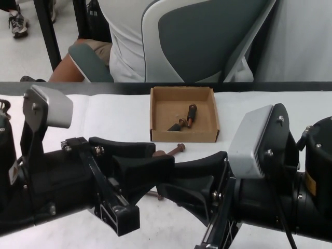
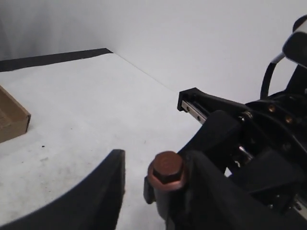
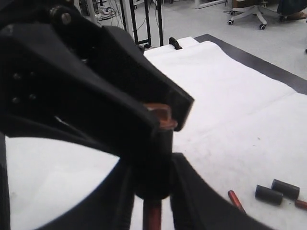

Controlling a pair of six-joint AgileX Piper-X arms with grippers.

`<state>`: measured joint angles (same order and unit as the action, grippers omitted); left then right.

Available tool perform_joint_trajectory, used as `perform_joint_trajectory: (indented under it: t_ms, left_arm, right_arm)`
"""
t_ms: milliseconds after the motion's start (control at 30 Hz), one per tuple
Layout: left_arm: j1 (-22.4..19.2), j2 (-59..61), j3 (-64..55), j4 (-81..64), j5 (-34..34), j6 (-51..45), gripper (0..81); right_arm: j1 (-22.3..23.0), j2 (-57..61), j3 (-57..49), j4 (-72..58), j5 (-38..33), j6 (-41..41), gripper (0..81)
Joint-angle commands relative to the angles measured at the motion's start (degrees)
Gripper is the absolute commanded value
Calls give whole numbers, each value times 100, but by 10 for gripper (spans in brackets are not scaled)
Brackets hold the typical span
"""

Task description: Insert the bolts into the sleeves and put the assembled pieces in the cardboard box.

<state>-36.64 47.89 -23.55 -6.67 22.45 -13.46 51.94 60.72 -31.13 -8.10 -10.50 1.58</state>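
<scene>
Copper hex-headed bolt (image 2: 166,171) in black sleeve (image 3: 152,182)

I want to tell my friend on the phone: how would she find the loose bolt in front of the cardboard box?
Find the cardboard box at the far edge of the white bench. Just outside its near wall lies a coppery bolt. Unlike the pieces in the box, it wears no black sleeve.
</scene>
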Motion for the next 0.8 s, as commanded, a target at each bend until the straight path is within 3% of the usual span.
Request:
perform_joint_trajectory:
  t_ms: [0, 300, 767]
  left_arm:
    - [9, -24, 1, 429, -499, 208, 396]
    - [9, -24, 1, 1246, -719, 237, 396]
    - [9, -24, 1, 1244, -799, 237, 396]
  right_arm:
    - [-20, -43, -81, -343, 90, -26, 2]
    - [-420, -43, -472, 810, 420, -26, 2]
    - [-1203, -43, -776, 1037, 374, -26, 2]
